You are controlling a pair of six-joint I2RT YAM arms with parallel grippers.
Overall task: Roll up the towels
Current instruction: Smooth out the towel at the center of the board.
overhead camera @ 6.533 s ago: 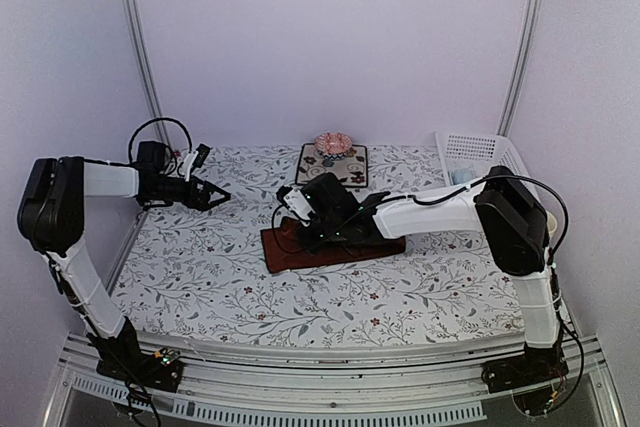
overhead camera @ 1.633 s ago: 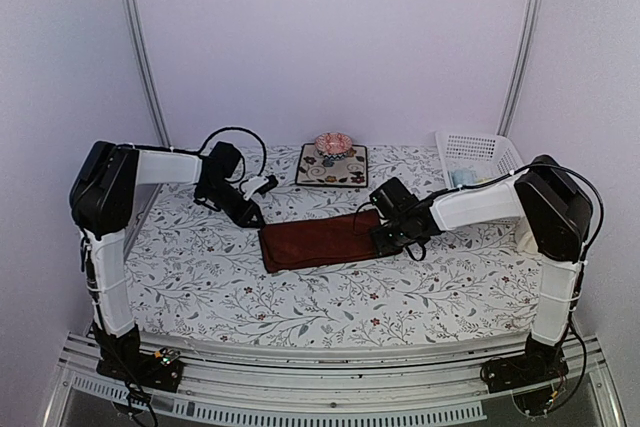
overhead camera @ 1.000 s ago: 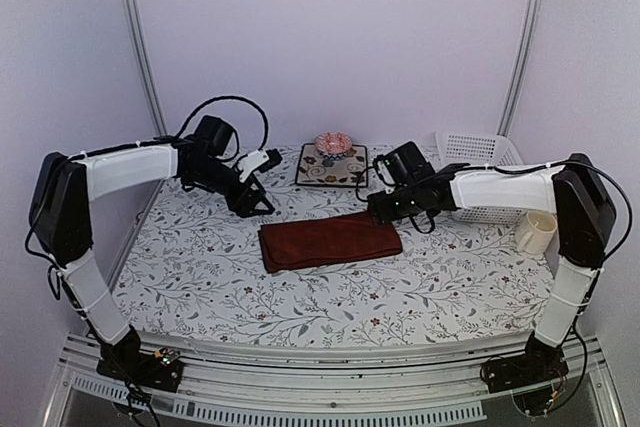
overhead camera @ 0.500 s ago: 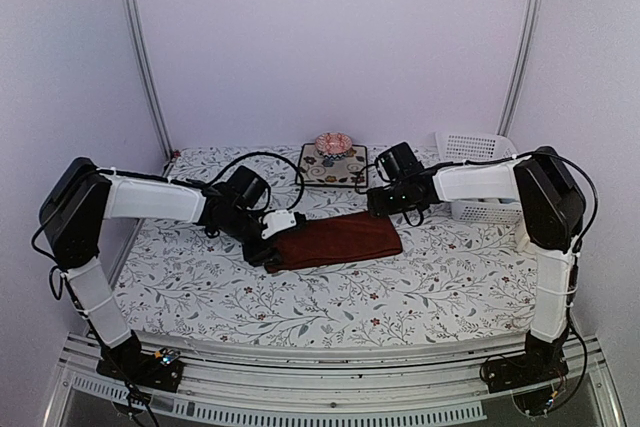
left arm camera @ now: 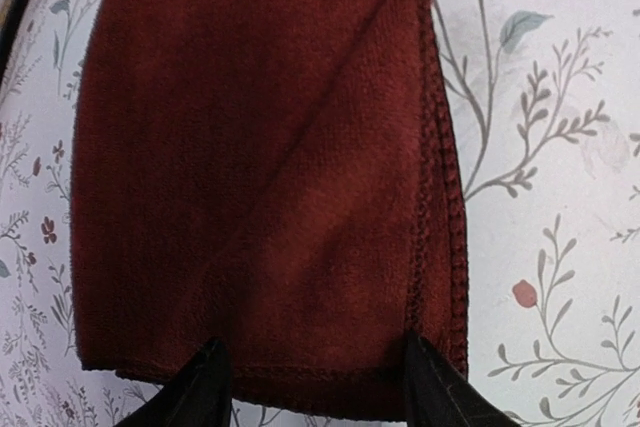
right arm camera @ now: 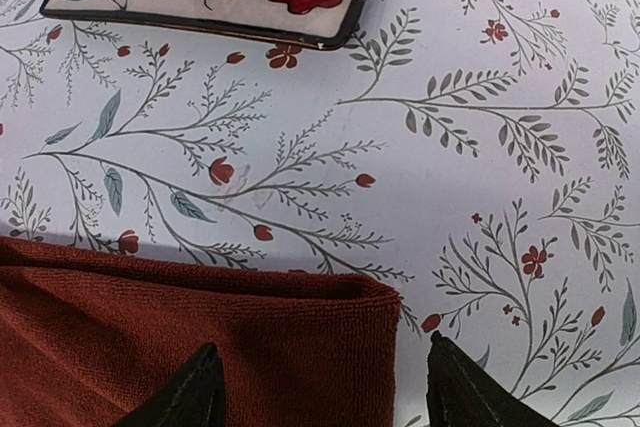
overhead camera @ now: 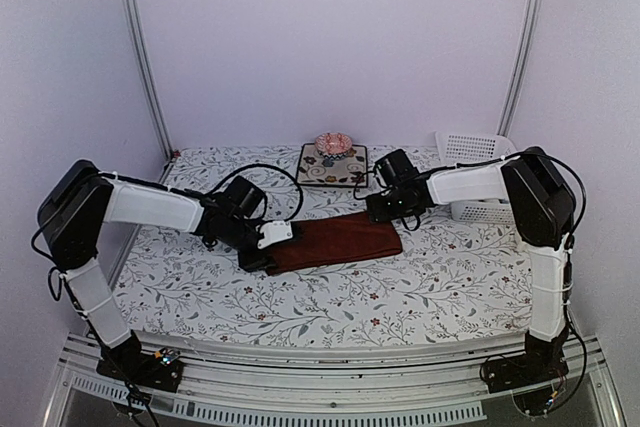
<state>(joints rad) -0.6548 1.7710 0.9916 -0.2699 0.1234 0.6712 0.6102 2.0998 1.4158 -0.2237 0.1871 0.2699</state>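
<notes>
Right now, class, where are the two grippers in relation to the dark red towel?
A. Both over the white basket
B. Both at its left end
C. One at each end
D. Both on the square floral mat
C: the left gripper is at the left end of the dark red towel and the right gripper is at its folded right end. The towel lies flat between them.

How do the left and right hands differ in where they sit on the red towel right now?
The left hand is at the left short end of the towel; the right hand is at its far right corner. Both left fingertips sit over cloth; the right hand has one over cloth, one over the bare table cover. Shared: both are open, low, and not visibly pinching the towel.
</notes>
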